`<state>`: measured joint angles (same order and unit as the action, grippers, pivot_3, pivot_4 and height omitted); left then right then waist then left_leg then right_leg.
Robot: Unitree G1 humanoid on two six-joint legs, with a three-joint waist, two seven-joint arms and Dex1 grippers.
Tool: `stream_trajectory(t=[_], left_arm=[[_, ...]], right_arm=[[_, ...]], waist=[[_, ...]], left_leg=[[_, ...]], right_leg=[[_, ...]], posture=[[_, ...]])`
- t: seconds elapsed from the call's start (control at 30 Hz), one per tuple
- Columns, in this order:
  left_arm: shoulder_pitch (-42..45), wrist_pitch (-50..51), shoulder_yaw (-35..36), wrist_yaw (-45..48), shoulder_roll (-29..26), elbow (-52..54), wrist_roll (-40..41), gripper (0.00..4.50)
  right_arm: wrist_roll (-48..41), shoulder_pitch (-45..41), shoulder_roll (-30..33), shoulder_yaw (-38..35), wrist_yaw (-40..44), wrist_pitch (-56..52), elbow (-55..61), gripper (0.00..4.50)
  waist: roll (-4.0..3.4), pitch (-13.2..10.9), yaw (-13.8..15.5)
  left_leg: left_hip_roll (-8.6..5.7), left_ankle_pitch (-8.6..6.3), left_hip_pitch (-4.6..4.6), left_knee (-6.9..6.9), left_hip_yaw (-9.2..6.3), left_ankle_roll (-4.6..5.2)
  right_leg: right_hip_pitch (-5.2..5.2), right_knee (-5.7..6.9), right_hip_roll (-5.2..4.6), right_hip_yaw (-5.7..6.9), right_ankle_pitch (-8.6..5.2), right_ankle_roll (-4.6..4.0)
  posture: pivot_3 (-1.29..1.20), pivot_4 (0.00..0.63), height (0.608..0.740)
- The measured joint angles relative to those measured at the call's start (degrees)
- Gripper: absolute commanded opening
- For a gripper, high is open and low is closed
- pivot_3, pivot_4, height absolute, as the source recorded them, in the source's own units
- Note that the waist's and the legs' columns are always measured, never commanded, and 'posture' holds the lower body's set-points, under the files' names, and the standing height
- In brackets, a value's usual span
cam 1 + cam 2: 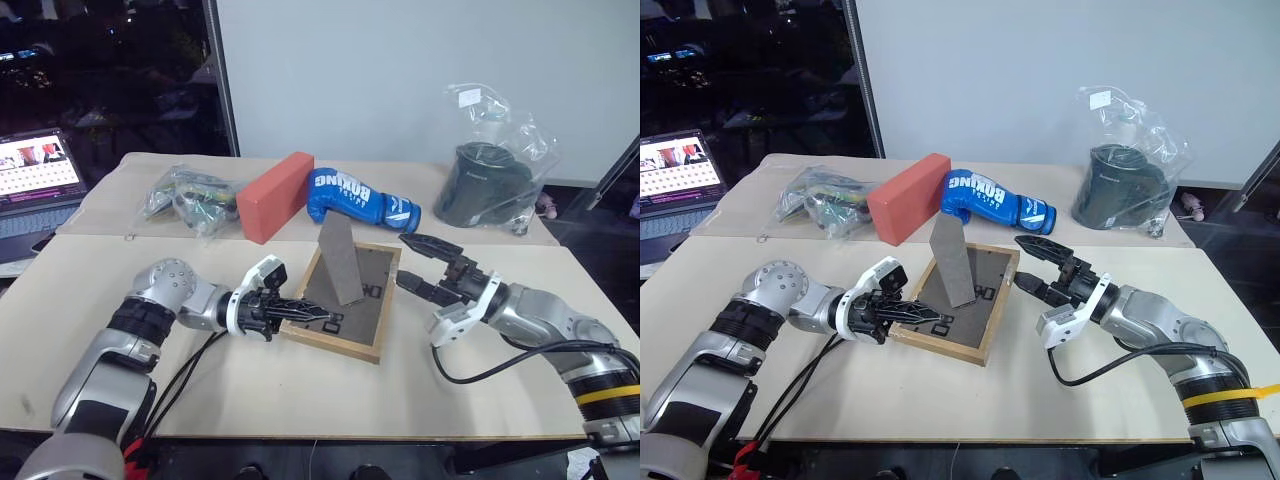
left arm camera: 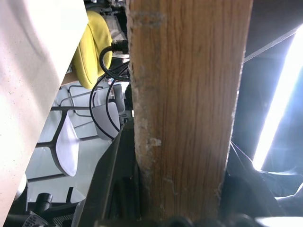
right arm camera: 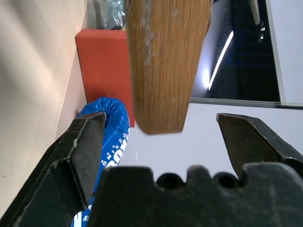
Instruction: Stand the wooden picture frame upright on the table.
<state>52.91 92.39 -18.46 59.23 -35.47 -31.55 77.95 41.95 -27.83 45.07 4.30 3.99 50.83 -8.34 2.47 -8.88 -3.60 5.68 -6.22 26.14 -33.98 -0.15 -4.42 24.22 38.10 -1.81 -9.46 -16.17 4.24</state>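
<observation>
Gripping the near-left edge of the wooden picture frame point(image 1: 345, 300), the left gripper point(image 1: 300, 317) holds it tilted, dark back up (stand folded out), over the table point(image 1: 300, 390), while the right gripper point(image 1: 422, 265) spreads its jaws around the far-right corner.

You can read "BOXING" in white letters on the blue boxing glove point(image 1: 362, 201). The black letters on the picture frame's back point(image 1: 345, 296) stay unreadable to you

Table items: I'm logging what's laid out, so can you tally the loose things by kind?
Wooden picture frame: 1
Red-orange block: 1
Blue boxing glove: 1
Clear plastic bags with contents: 2
Total: 5
</observation>
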Motion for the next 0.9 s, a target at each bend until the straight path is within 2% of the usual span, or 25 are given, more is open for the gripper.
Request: stream_trajectory(t=[0.23,0.37,0.43,0.5,0.57,0.7,0.77,0.9], left_arm=[[0.35,0.00,1.79,-1.32,1.16,-0.47,-1.08,1.17],[-0.61,-0.16,3.02,-1.77,0.82,2.67,-1.97,1.17],[-4.06,-2.13,4.76,-1.63,0.32,9.52,-3.72,1.17],[-7.05,-4.02,6.22,-1.67,0.32,13.65,-5.49,2.17],[-9.17,-7.08,7.04,-1.29,-0.01,19.35,-8.08,2.75],[-10.90,-7.86,7.63,-0.04,-1.38,23.04,-10.73,4.34],[-12.09,-11.99,8.86,0.63,-3.46,25.57,-13.80,4.50],[-13.82,-23.67,19.40,2.05,-8.78,28.31,-18.21,4.50]], right_arm=[[-0.02,0.03,-0.29,1.70,0.96,-0.32,0.54,1.26],[-0.02,0.03,-0.27,1.74,0.92,-0.38,0.84,1.21],[0.13,0.05,-0.18,1.85,0.94,-0.19,1.95,1.21],[0.72,0.09,-0.11,2.06,0.97,-0.10,2.66,1.21],[0.64,0.72,-0.16,3.33,1.47,-0.10,2.31,1.21],[-0.55,0.71,-0.35,3.83,1.74,-1.27,1.24,1.20],[-1.03,0.54,0.12,3.72,2.21,-2.23,0.61,1.20],[-5.70,-0.22,1.33,3.66,5.02,-2.93,-1.58,1.20]], waist=[[0.00,0.00,0.02],[0.00,0.00,-0.04],[-0.01,0.01,-0.26],[-0.01,0.01,-0.22],[0.00,0.00,-0.06],[0.00,0.00,0.02],[0.00,0.00,-0.12],[0.00,0.00,-0.50]], left_leg=[[0.00,0.00,0.00,-0.01,0.00,0.00],[0.00,0.00,0.00,0.00,-0.01,0.00],[0.00,0.00,-0.01,0.03,-0.01,0.00],[0.00,0.00,-0.02,0.02,-0.01,0.00],[0.00,0.01,-0.02,-0.04,-0.01,0.00],[-0.02,0.01,-0.02,-0.14,-0.01,0.00],[-0.02,0.01,-0.03,-0.13,-0.01,0.00],[-0.01,0.01,-0.03,-0.11,-0.01,0.00]], right_leg=[[-0.01,0.00,0.00,0.00,0.05,-0.08],[0.00,0.00,0.00,0.00,0.07,-0.11],[-0.02,0.00,0.00,0.00,0.14,-0.24],[-0.02,0.02,0.00,0.00,0.16,-0.28],[-0.07,0.00,-0.01,0.02,0.17,-0.28],[-0.10,0.02,-0.05,0.02,0.17,-0.27],[-0.08,0.03,-0.04,0.02,0.18,-0.28],[-0.08,0.04,-0.04,0.02,0.18,-0.29]], posture=[[0.00,0.150,0.727],[0.00,0.150,0.727],[0.00,0.150,0.727],[0.00,0.150,0.727],[0.00,0.150,0.727],[0.00,0.150,0.727],[0.00,0.150,0.727],[0.00,0.150,0.727]])
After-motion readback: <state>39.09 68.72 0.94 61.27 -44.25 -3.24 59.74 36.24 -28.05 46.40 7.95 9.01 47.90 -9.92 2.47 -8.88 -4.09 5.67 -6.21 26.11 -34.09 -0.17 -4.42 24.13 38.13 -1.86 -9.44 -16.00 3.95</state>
